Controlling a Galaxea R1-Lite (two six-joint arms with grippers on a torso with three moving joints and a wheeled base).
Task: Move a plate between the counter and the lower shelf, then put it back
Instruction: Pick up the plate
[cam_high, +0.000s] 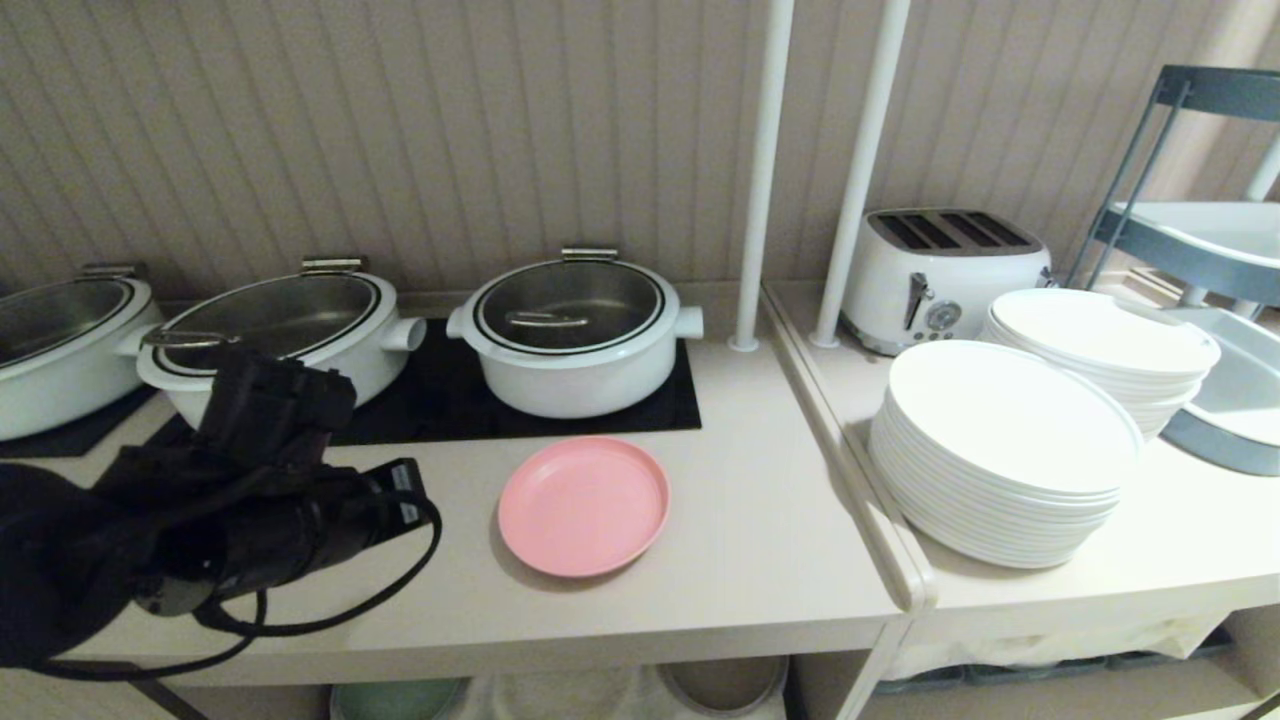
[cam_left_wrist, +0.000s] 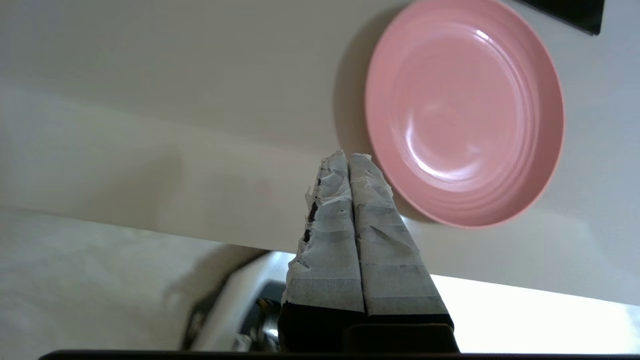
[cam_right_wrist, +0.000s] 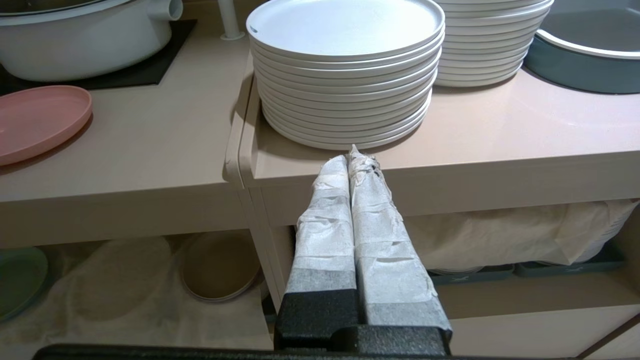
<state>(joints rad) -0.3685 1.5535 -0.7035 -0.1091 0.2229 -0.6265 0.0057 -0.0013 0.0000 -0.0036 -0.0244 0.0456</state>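
The small round pink plastic plate (cam_high: 584, 505) lies flat on the long glossy beige surface (cam_high: 760, 560), just in front of the inset black glass hob (cam_high: 450, 405) and near the surface's front edge. Nothing touches it. The left claw (cam_left_wrist: 348, 159) hangs just beside the plate's rim, above the surface edge, its two paper-wrapped fingers pressed together with nothing between them. The right claw (cam_right_wrist: 351, 156) is parked off to the side of the plate, before the stacks of white plates (cam_right_wrist: 345, 70) on the adjoining top; its fingers are likewise pressed together and empty.

Below the plate, the lower shelf (cam_right_wrist: 125, 295) with its wrinkled white cloth holds a green plate (cam_right_wrist: 17, 280) and a brown-grey plate (cam_right_wrist: 220, 267); no pink plate is there.

Assessment: the plate stands on the surface, free of any grip. Whether this is the start or the finish of the round trip cannot be judged from the present layout alone. If the trip is outstanding, everything remains: grasp, lower to shelf, return.
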